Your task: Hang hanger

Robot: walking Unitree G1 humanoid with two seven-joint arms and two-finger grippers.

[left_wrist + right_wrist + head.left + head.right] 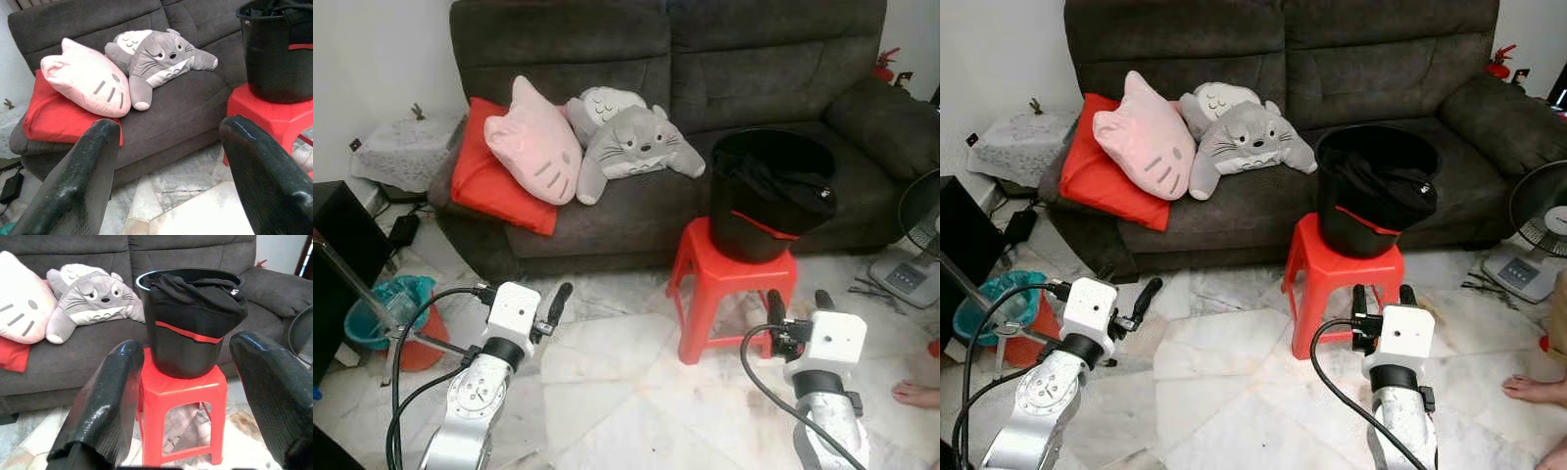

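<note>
A black bucket (766, 211) stands on a red plastic stool (724, 279) in front of the dark sofa. A black garment (195, 296) with a red band is draped over the bucket's rim. My right gripper (800, 302) is open and held low just in front of the stool, its fingers pointing at the bucket (183, 352). My left gripper (522, 294) is also open, out to the left of the stool over the marble floor, and faces the sofa cushions (168, 129). Nothing is between either pair of fingers.
A dark grey sofa (734, 59) carries a pink cat pillow (536, 142), a grey plush (631, 142) and a red cushion (484, 181). A teal bin (391, 304) and black cabinet (337, 255) stand left. A fan (915, 245) and a person's foot (915, 394) are right.
</note>
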